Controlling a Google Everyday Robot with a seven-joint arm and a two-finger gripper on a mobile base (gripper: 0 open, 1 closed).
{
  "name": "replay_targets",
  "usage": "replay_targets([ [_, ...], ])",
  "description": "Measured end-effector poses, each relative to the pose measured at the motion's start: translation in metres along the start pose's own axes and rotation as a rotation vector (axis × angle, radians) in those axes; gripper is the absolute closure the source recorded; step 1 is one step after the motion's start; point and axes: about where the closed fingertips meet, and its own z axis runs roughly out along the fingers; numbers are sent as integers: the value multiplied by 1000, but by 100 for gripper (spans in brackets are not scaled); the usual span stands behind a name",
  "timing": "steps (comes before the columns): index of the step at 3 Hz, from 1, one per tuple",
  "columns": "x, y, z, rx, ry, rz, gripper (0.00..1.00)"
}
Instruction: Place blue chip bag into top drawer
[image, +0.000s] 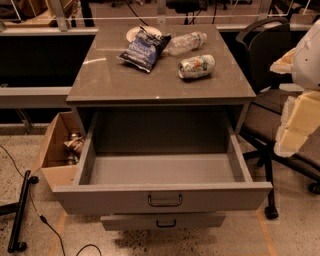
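The blue chip bag (143, 50) lies on the grey cabinet top (115, 80) toward the back, left of centre, crumpled, with white lettering. The top drawer (165, 197) is pulled fully out below the top, with nothing showing inside and a dark bar handle on its front. My gripper (299, 124) hangs at the right edge of the view, beside the cabinet and above a chair, well away from the bag and holding nothing that I can see.
A clear plastic bottle (187, 42) and a crushed silver-green can (197, 66) lie right of the bag. A white plate (134, 33) sits behind it. A lower drawer (163, 221) is slightly out. A cardboard box (60, 150) stands at left, an office chair (272, 115) at right.
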Motion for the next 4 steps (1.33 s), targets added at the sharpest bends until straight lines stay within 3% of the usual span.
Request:
replay_targets([
  [1,-1,-1,-1,10,-12,6,0],
  [2,-11,-21,24,29,-142,64,0],
  [3,-41,-65,77,12,-395,147,0],
  [4,-79,-115,114,39,-564,243,0],
])
